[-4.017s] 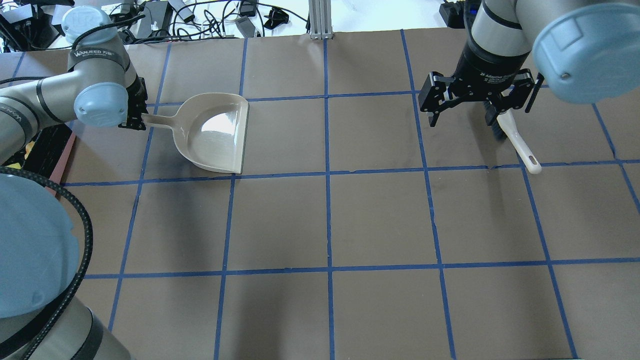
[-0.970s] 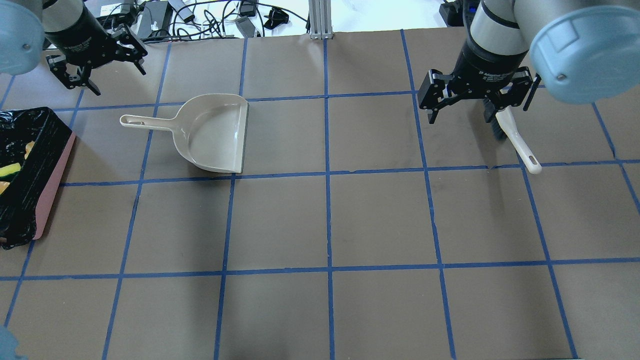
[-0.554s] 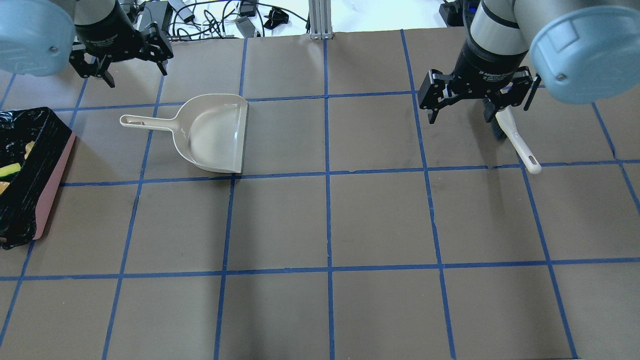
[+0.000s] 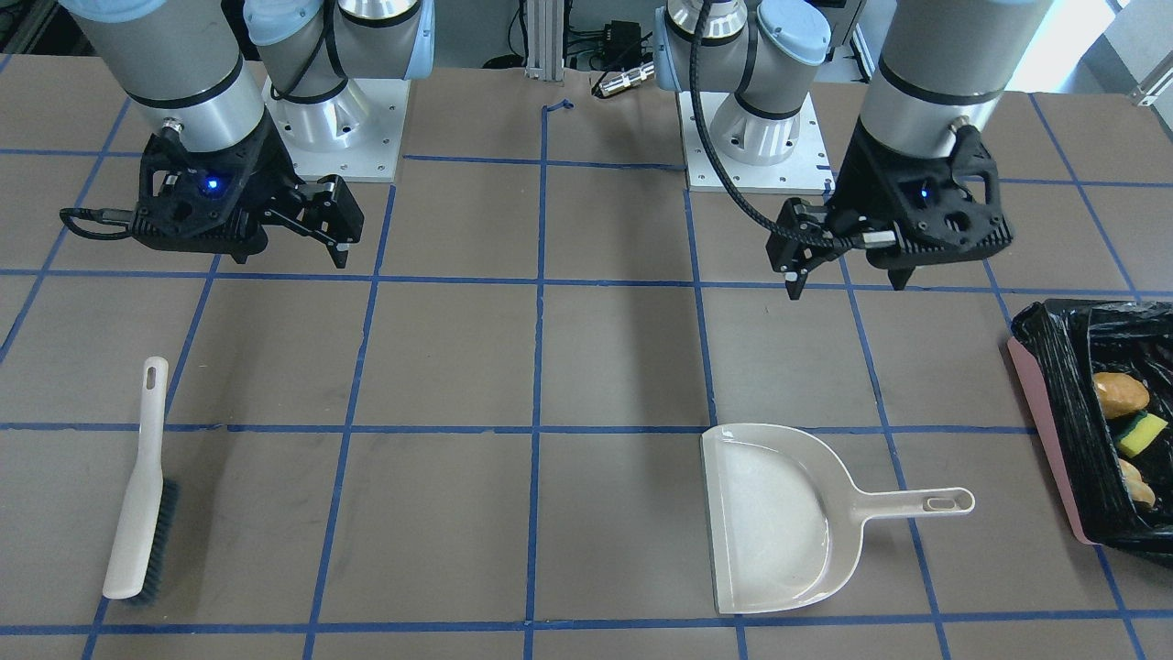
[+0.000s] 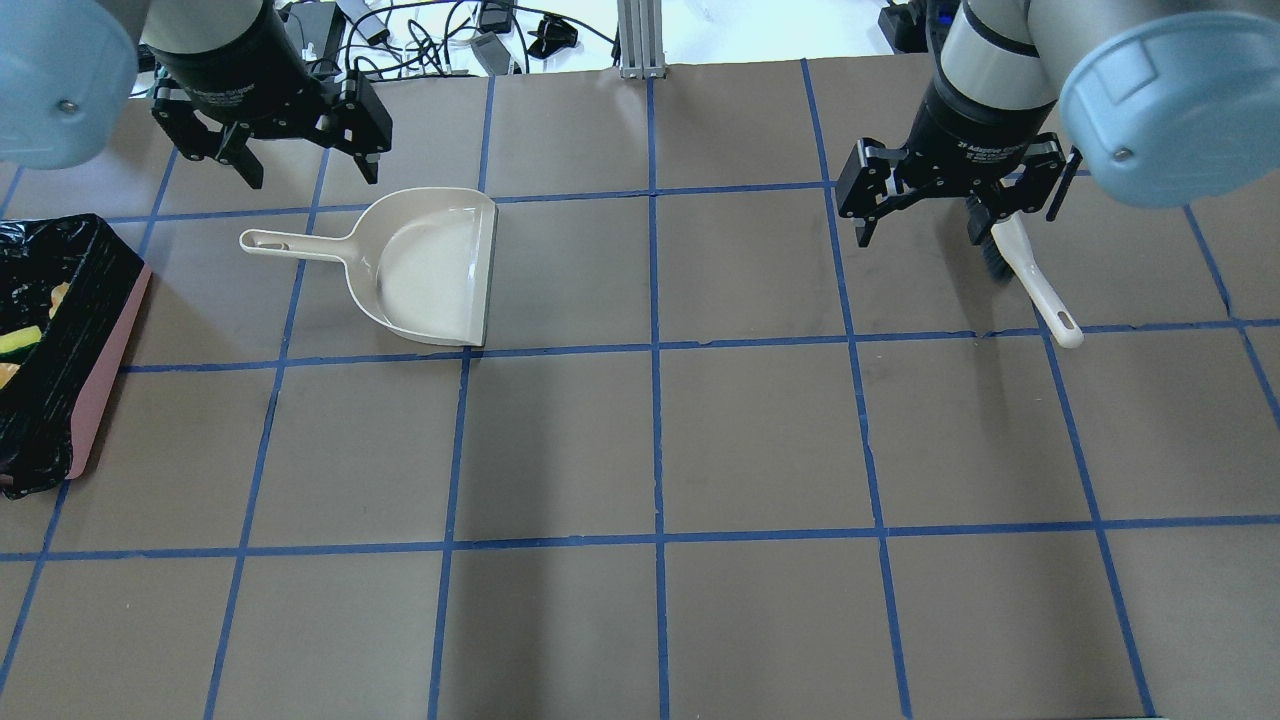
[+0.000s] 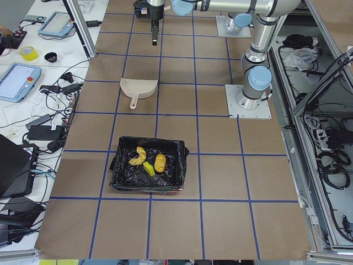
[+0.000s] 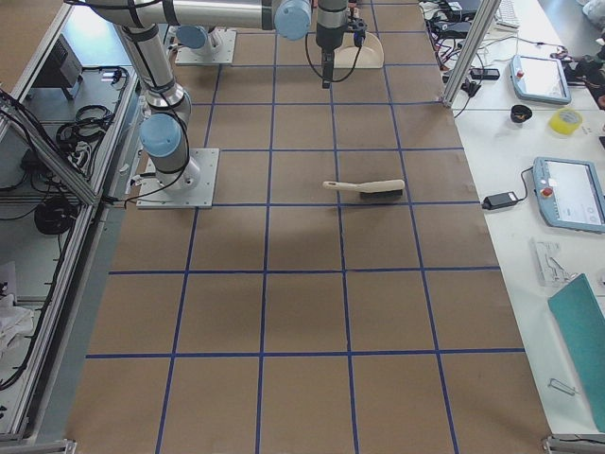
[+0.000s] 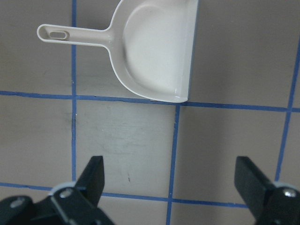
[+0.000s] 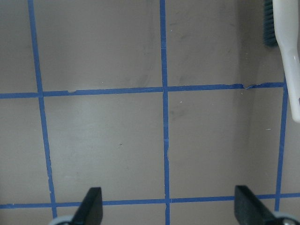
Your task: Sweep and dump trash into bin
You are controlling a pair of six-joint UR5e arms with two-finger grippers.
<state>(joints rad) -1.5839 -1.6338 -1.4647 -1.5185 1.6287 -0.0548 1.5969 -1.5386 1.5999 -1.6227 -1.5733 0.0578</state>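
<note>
The trash lies inside the bin (image 4: 1045, 422), pink-sided with a black bag: an orange-yellow lump (image 4: 1120, 392), a green-and-yellow sponge chunk (image 4: 1140, 434) and a pale cream slice (image 4: 1136, 484). The bin sits at the left edge of the overhead view (image 5: 105, 370). My left gripper (image 5: 305, 165) is open and empty, hovering just beyond the beige dustpan (image 5: 430, 270). The left wrist view shows its spread fingers (image 8: 93, 173) and the empty dustpan (image 8: 154, 51). My right gripper (image 5: 922, 230) is open and empty above the table beside the brush (image 5: 1030, 280).
The brush (image 4: 137, 495) lies flat, white handle toward the robot, dark bristles on one side. The dustpan (image 4: 779, 513) lies flat with its handle pointing at the bin. Brown table with blue tape grid. Cables and gear lie past the table's far edge.
My left gripper has let go of the dustpan handle, risen, and moved away from it. The bin is uncovered now. The right arm has not moved.
</note>
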